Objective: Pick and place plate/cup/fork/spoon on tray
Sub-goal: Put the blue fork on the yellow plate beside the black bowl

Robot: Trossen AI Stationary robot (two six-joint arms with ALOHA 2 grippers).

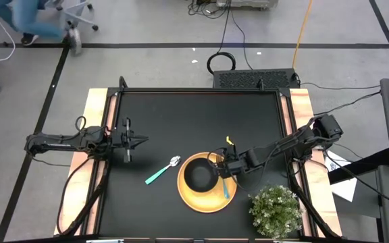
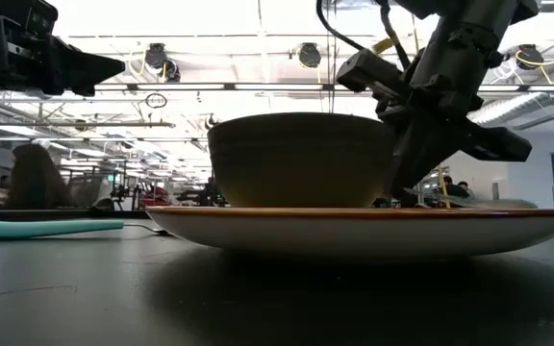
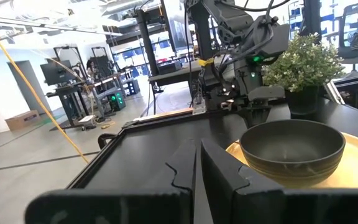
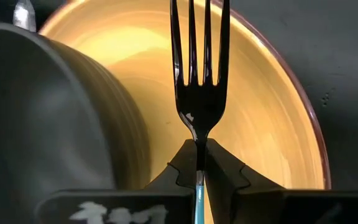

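The yellow tray [image 1: 189, 197] lies on the black table near its front edge, and the dark cup [image 1: 200, 175] stands in it. My right gripper [image 1: 223, 170] reaches in from the table's right, over the tray's right part beside the cup [image 4: 48, 124], and is shut on the fork [image 4: 198, 81]. The teal-handled spoon [image 1: 161, 173] lies flat on the table just left of the tray. My left gripper [image 1: 137, 140] waits level at the table's left side, shut on nothing. My right gripper pinches the fork's thin neck [image 4: 198, 138], just below the tines, between its two fingers [image 4: 219, 163]. It slants down from the table's right, and the fingers lie across the fork. The teal handle [image 1: 226, 190] runs toward the near edge, over the tray [image 4: 272, 124]. Whether the fork touches the tray, I cannot tell.
A potted green plant [image 1: 275, 208] stands at the table's near right corner, close to the tray. Wooden strips [image 1: 301, 108] border the table's left and right sides. Open black tabletop [image 1: 194, 121] spreads across the far half. A person [image 1: 32, 17] is on the floor beyond.
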